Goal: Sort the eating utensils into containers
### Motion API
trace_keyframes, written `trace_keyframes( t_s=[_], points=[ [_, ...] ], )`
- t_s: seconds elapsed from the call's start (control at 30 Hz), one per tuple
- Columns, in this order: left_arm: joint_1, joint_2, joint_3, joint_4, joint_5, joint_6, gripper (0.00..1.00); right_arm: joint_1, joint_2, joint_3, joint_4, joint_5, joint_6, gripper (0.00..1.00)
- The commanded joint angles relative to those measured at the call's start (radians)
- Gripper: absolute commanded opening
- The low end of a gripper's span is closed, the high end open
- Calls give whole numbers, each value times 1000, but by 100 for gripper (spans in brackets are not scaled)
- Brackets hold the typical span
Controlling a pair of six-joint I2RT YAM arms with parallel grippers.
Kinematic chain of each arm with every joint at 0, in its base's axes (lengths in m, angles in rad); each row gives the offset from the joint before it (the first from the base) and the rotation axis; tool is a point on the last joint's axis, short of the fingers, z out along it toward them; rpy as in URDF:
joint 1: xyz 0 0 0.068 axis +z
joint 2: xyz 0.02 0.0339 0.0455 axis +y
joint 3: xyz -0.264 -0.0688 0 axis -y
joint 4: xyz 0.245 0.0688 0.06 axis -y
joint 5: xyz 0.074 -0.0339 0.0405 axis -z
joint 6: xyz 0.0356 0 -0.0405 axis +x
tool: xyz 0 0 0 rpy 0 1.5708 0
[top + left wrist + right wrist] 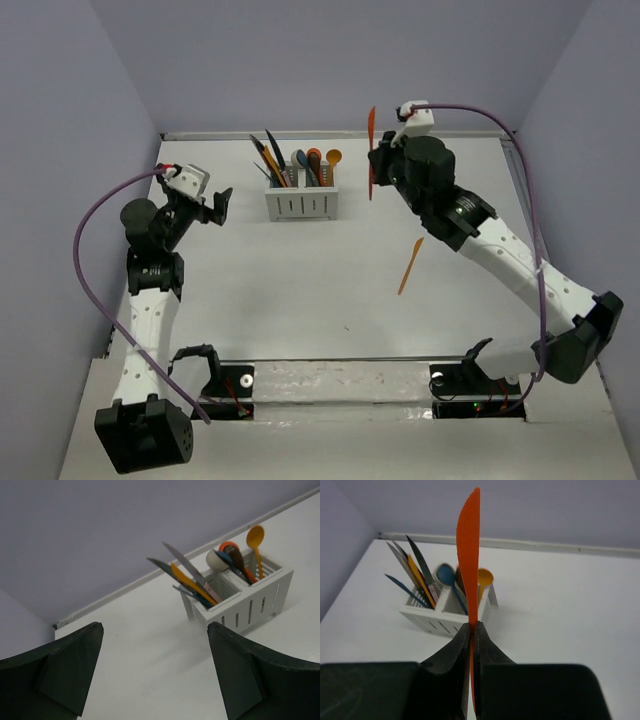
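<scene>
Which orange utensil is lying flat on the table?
The orange utensil lying alone beside the right arm. The orange knife stands upright between the right gripper's fingers, and the others stand in the white caddy.

Orange knife [469, 555], white caddy [302, 206], yellow spoon [255, 537], another orange utensil [410, 266], white table [300, 300].

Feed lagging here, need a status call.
Left end effector open, empty. Right end effector shut on knife, blade up, just right of caddy. One orange utensil loose on table. Nothing between knife and caddy.
</scene>
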Motion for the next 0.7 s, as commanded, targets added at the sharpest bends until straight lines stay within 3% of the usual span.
trace_keyframes(
  t_s=[0.0,0.17,0.33,0.5,0.67],
  points=[
    [-10,-2,202,-305,229,-24,99,68,171,185,210,-73,-117,0],
    [-14,-4,224,-316,239,-108,99,122,412,367,423,-166,-284,0],
    [-13,-10,124,-288,59,-69,99,131,680,527,626,-283,-365,0],
    [-13,1,-48,-150,-111,-12,99,131,889,647,662,-328,-401,0],
    [-11,25,-169,-34,-159,-18,99,131,970,638,706,-319,-416,0]
  ],
)
